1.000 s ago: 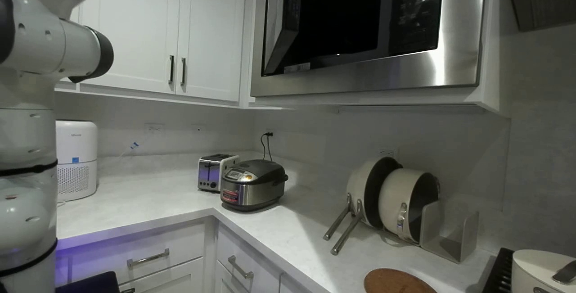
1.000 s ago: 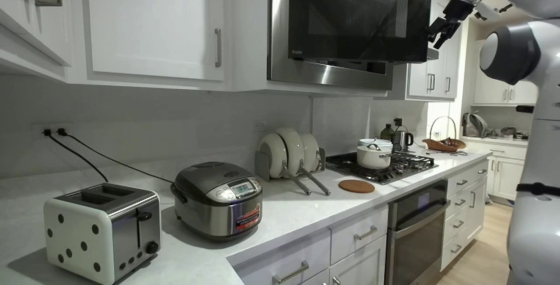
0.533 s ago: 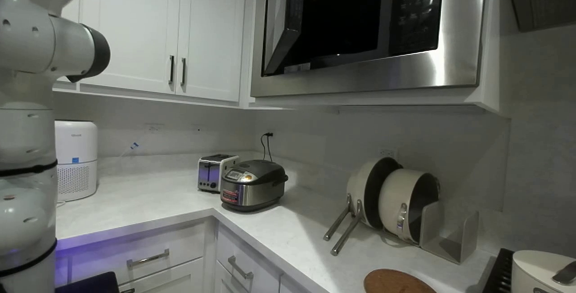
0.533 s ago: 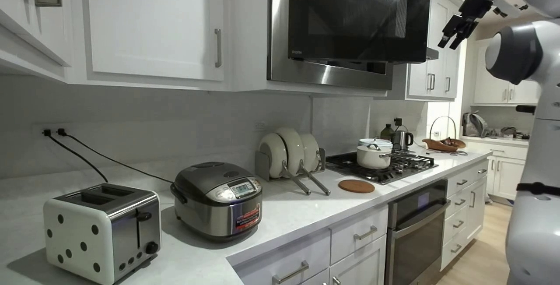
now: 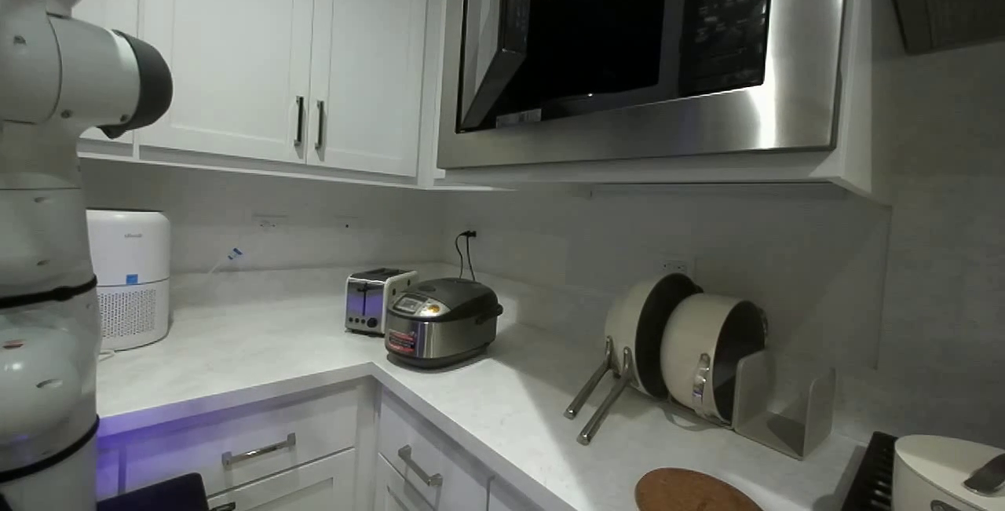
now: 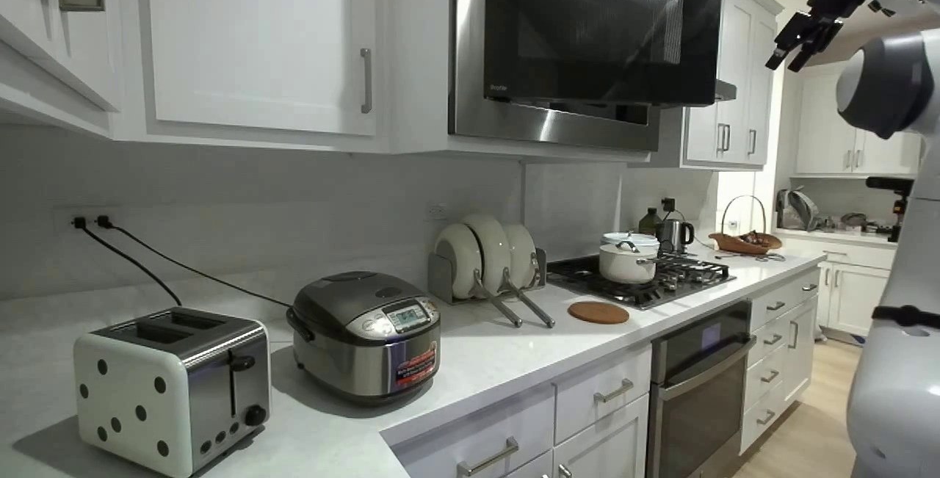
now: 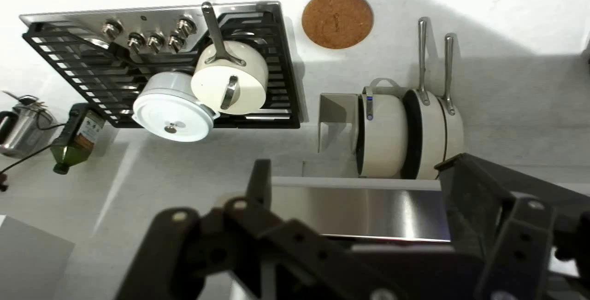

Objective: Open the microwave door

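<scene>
Pale worktop (image 6: pixel 485 360) is stretching beneath white cabinets (image 6: pixel 264 45), and I'm working outward from my one arm (image 6: pixel 918 258). My jaws are hanging at its end, angled downward, spread apart and gripping nothing. Coming next is the door (image 6: pixel 602 30), jutting out from the microwave (image 5: pixel 652 130) on its hinge, while a dark cavity (image 5: pixel 604 32) is showing beside it. In an exterior view the jaws are floating past the door's free edge, with a gap between and no contact showing: from them, the door is lying toward the left of that picture. The door's top is running out of frame, but I'm judging its long axis to be level, from hinge to free edge. Only one arm is serving here, so nearness isn't raising any choice. I'm reckoning the task as mostly or wholly done; a wider push would be needing that free edge, and I'm not managing to tell which face of the door is lying closer to the jaws.

Counting from near to far in that view, I'm finding one toaster (image 6: pixel 169 382), one cooker (image 6: pixel 367 346), three pans (image 6: pixel 493 254) standing in one rack (image 6: pixel 438 280), one mat (image 6: pixel 598 312), one hob (image 6: pixel 694 276) carrying two pots (image 6: pixel 624 265), one bottle (image 6: pixel 649 223), one kettle (image 6: pixel 672 236) and, farther along, one basket (image 6: pixel 745 244).
</scene>
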You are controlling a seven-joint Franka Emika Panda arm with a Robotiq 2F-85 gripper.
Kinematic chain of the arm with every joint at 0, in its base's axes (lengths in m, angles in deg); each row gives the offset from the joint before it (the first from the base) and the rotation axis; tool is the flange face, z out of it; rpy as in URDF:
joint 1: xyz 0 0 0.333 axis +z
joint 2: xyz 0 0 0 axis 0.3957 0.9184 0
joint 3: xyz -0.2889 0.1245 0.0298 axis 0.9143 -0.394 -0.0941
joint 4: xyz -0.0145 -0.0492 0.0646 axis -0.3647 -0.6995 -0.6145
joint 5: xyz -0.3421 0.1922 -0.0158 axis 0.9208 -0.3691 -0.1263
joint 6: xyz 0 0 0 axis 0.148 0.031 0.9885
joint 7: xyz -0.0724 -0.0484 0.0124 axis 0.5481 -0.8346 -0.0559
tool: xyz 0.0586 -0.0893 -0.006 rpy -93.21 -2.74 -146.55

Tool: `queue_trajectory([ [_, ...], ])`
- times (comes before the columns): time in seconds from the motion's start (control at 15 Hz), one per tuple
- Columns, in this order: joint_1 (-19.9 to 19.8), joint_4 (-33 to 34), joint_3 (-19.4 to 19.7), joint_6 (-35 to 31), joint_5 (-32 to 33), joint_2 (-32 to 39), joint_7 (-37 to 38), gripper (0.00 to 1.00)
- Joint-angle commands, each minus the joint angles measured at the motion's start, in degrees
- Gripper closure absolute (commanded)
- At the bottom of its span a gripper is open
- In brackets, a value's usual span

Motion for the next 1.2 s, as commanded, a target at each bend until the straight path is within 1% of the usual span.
queue_trajectory([
  [0.0, -0.18, -3.06, 1.25, -7.09, -1.74, -0.27, -2.23, 0.00],
  [0.13, 0.41, -5.99, 1.26, -11.98, -3.13, -0.88, -3.62, 0.00],
  [0.4, 1.38, -12.57, 0.00, -23.24, -7.01, -1.59, -6.41, 0.00],
  [0.53, 2.24, -15.71, -0.80, -27.86, -8.78, -1.70, -8.09, 0.00],
  [0.6, 0.40, -17.79, -4.10, -30.18, -8.74, -2.29, -8.74, 0.10],
  [0.67, 0.44, -19.02, -5.14, -31.74, -9.29, -2.31, -10.00, 0.26],
  [0.87, -0.22, -22.37, -9.18, -36.18, -11.15, -2.56, -13.33, 0.51],
  [1.13, -1.39, -25.32, -14.60, -39.40, -13.21, -3.52, -17.12, 0.80],
])
